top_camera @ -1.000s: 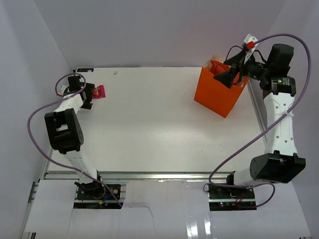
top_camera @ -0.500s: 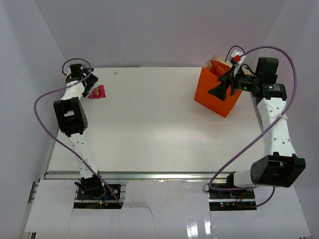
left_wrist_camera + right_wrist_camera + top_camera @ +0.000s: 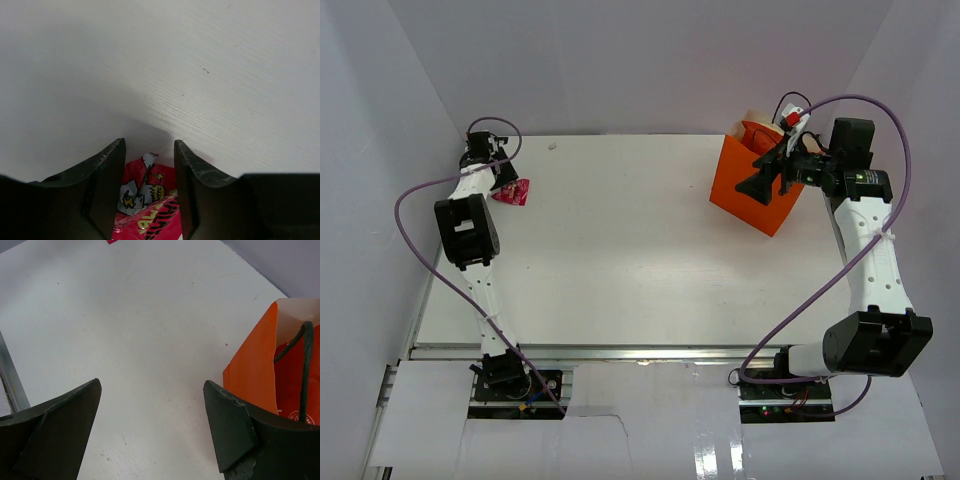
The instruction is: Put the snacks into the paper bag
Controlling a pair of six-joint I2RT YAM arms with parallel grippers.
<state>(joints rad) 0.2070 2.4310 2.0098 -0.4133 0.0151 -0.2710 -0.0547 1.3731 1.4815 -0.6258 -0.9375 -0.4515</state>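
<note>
1. Since a second ago your left arm has stretched toward the far-left corner. Its left pincer (image 3: 149,150) has narrowed around the small glossy pink-red candy wrapper (image 3: 147,200). Your right arm has drawn back a little from the bag's mouth.
2. The wrapper lies flat on the counter between the two dark left fingers, which flank it closely. You cannot tell whether they are pinching it yet.
3. The right pincer (image 3: 757,183) gapes wide with nothing in it. It hangs at the near-left side of the upright bright orange paper bag (image 3: 775,205), which stands at the far-right corner, well apart from the wrapper.
4. The wrapper is crinkled foil with yellow and white print. The bag has a pale cream lining and a thin black loop handle (image 3: 305,365). The white counter (image 3: 640,260) shows faint wood grain.
5. Count: one wrapper on the counter, one bag, two pincers.
</note>
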